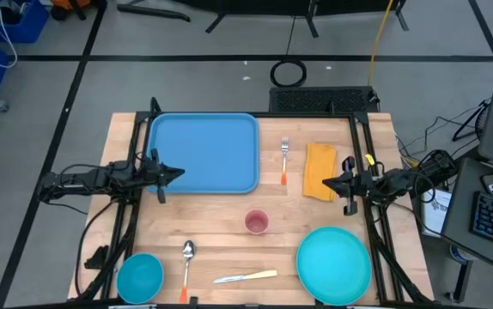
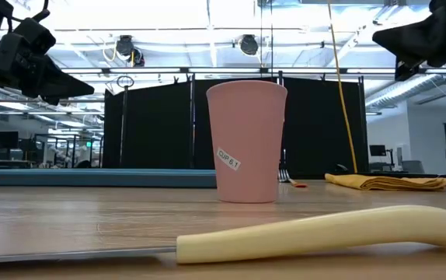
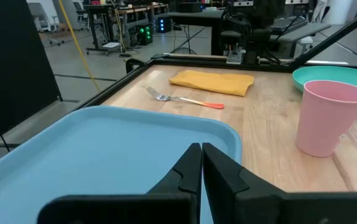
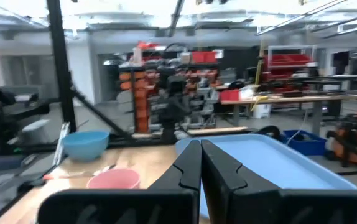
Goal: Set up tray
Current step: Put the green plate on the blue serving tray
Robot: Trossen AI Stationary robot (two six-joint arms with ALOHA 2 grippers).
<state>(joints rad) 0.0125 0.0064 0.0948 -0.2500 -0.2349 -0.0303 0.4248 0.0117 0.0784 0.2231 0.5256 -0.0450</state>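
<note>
The light-blue tray lies flat on the far left of the wooden table, also seen as tray and tray. My left gripper hangs shut in the air over the tray's left part, pointing toward the table's right edge; its fingertips meet at left gripper. My right gripper hangs shut above the edge of a folded yellow napkin, pointing toward the left edge, shown as right gripper. Both stand well above the table in the low view, touching nothing.
A fork with an orange handle lies between tray and napkin. A pink cup stands mid-table. Along the near edge lie a blue bowl, a spoon, a cream-handled knife and a round teal plate.
</note>
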